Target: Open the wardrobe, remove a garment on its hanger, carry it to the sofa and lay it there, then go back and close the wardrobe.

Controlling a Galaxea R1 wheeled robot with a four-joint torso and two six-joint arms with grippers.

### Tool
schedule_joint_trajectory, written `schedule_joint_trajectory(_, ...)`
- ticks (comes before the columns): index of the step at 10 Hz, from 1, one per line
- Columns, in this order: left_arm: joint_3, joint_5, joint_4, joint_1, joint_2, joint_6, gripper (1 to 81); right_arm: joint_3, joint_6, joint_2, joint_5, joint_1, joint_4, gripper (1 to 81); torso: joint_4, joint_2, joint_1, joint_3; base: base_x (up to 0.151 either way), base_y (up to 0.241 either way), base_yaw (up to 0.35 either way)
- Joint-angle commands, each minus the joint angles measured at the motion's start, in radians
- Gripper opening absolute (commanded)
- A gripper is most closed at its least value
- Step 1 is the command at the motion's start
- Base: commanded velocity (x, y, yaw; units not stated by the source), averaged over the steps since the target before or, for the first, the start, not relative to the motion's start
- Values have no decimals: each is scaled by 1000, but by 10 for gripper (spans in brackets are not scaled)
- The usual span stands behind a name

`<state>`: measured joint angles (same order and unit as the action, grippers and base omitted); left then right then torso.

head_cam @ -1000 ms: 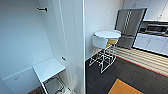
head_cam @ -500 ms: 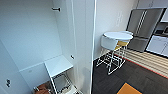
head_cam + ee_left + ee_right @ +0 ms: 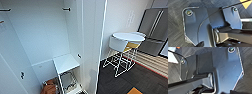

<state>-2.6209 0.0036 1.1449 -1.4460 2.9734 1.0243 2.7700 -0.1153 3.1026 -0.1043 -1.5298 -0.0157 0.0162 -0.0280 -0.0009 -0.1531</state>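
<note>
The head view looks down into an open wardrobe [image 3: 42, 37], a tall cabinet of smooth white panels with a flat white shelf [image 3: 65, 63] low inside, a short dark rail bracket [image 3: 66, 9] high on its wall, and its open door [image 3: 93, 42] seen edge-on as a narrow white slab. A crumpled rust-orange garment [image 3: 50, 87] lies at the wardrobe's foot beside the shelf's thin white frame, while to the right a round white table [image 3: 128, 37] and wire-legged white chairs [image 3: 117, 46] stand on dark ribbed carpet [image 3: 140, 80] near a brushed steel refrigerator [image 3: 155, 27]. Both wrist views show dark metal plates above grey woven carpet, and whether either gripper is wide or narrow cannot be told.
</note>
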Motion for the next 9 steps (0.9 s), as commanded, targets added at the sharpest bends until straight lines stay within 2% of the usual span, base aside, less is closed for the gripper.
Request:
schedule_joint_trajectory(1, 7, 64, -52, 26, 3, 2, 811, 0, 3, 1, 55, 41, -7, 811, 0, 0, 1, 0, 0, 0, 251)
schedule_joint_trajectory(6, 15, 111, -146, 17, 29, 2, 811, 0, 66, -2, 64, 56, -6, 811, 0, 0, 1, 0, 0, 0, 256)
schedule_joint_trajectory(9, 76, 121, -174, 12, 7, 2, 811, 0, 66, -5, 64, 69, -4, 811, 0, 0, 1, 0, 0, 0, 256)
